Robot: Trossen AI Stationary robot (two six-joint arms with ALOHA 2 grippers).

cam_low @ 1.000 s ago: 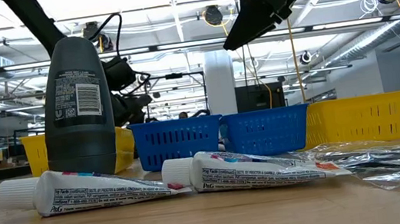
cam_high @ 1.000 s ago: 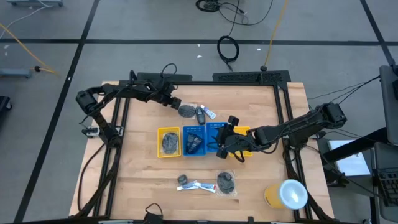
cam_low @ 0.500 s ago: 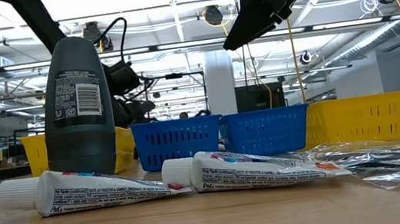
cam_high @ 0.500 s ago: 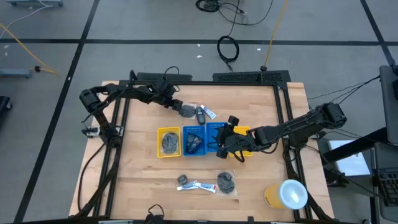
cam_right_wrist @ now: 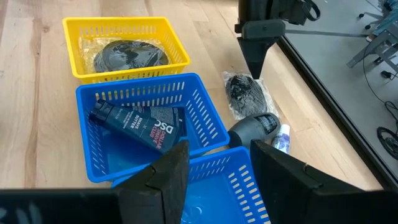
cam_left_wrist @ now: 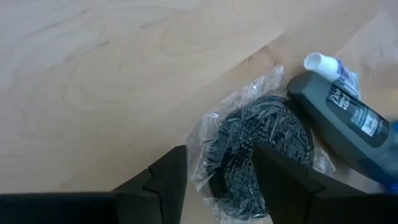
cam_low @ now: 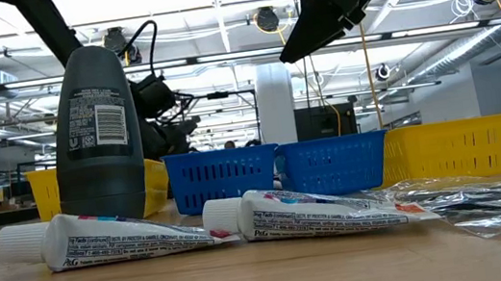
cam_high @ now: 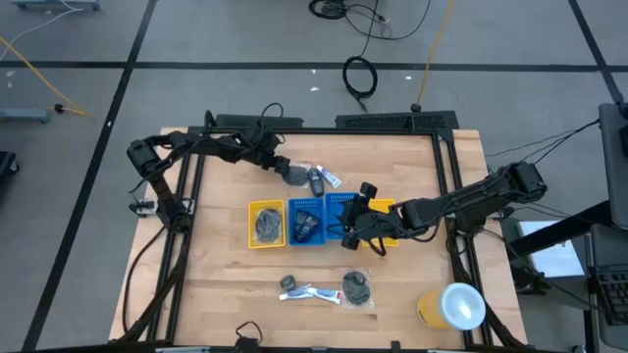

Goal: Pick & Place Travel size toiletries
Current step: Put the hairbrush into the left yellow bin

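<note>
Wooden planks of the table (cam_high: 226, 265) lie bare along the left side and across the near right corner beside the large yellow-and-white cylinder (cam_high: 451, 306), leaving free room there. At the far middle, the left gripper (cam_high: 282, 166) reaches in with its dark fingers (cam_left_wrist: 169, 175) spread, one at the near left edge of a grey round mesh pad in clear wrap (cam_left_wrist: 261, 146) and the other over the pad itself; the pad is wider than the gap between them, and I cannot tell whether they touch it. Just beside that pad lie a dark grey bottle (cam_left_wrist: 339, 119) and a small white tube (cam_left_wrist: 326, 65), all near the table's far edge.

Four plastic trays stand in a row across the middle: a yellow tray (cam_right_wrist: 177, 50) holding another wrapped mesh pad (cam_right_wrist: 127, 55), a blue tray (cam_right_wrist: 93, 169) holding a dark bottle (cam_right_wrist: 138, 126), a second blue tray (cam_right_wrist: 233, 186), and a yellow one (cam_low: 446, 149) at the right end. The right gripper (cam_high: 351, 226) hangs above the second blue tray, fingers parted and holding nothing.

Near the front edge lie an upright dark bottle (cam_low: 96, 132), two white tubes (cam_low: 108, 239), and a third wrapped pad (cam_high: 356, 287), close together.
</note>
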